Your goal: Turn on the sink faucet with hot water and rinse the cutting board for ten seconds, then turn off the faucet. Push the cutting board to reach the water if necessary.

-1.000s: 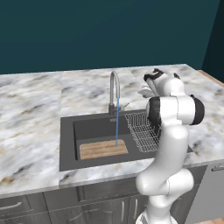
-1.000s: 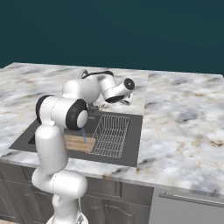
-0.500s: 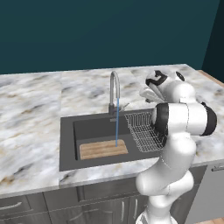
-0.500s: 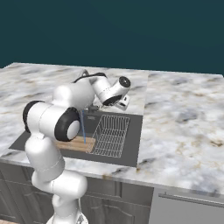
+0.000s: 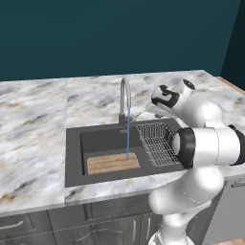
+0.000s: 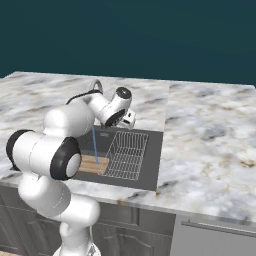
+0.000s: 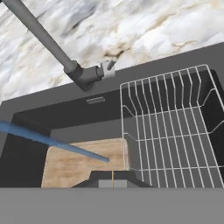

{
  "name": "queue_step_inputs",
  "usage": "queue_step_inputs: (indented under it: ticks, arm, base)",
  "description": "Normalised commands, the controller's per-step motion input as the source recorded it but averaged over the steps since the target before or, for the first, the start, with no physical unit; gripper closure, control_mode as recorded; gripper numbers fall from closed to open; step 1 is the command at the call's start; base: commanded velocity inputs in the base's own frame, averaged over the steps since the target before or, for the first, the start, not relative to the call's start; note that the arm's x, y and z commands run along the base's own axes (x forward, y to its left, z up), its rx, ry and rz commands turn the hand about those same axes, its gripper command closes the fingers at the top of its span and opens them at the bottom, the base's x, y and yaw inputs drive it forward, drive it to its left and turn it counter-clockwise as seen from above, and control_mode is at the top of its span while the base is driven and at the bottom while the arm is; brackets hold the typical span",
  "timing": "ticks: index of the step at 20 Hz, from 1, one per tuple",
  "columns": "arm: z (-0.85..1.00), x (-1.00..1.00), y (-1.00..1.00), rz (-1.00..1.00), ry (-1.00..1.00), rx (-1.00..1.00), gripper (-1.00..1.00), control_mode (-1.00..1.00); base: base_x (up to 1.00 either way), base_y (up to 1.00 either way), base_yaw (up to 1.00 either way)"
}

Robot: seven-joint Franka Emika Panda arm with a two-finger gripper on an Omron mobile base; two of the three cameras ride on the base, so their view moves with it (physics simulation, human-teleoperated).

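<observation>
The sink faucet (image 5: 125,97) arches over the dark sink (image 5: 72,158), and its small lever (image 7: 108,68) sticks out from the dark base. The water (image 5: 128,135) falls as a thin blue stream onto the cutting board (image 5: 113,163), which lies flat at the basin's front. The stream lands near the board's right end (image 7: 78,164). My gripper (image 7: 113,177) is shut on nothing and hovers above the basin, right of the faucet, apart from the lever. From the right base camera the gripper (image 6: 129,120) hangs over the rack's back edge.
A wire dish rack (image 5: 155,142) fills the right half of the basin, right beside the board. Marble counter (image 5: 33,124) surrounds the sink on all sides. My own elbow (image 5: 206,146) bulks in front of the sink's right corner.
The arm's elbow has swung lower and towards the sink's front right. The hand has drifted a little towards the faucet. The water keeps running onto the board, which has not moved.
</observation>
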Motion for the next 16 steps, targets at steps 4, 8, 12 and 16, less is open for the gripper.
queue_step_inputs:
  ticks: [4,8,12,16]
  arm:
    - [0.0,-0.32,0.4,0.0,0.0,-0.1,1.0,-1.0]
    - [0.0,-0.25,0.18,0.0,0.0,-0.04,1.0,-1.0]
    - [0.0,-0.2,0.03,0.01,0.0,0.0,1.0,-1.0]
    - [0.0,-0.12,0.01,0.0,0.01,0.0,1.0,-1.0]
  base:
    - [0.0,0.0,0.0]
    - [0.0,0.0,0.0]
    - [0.0,0.0,0.0]
    - [0.0,0.0,0.0]
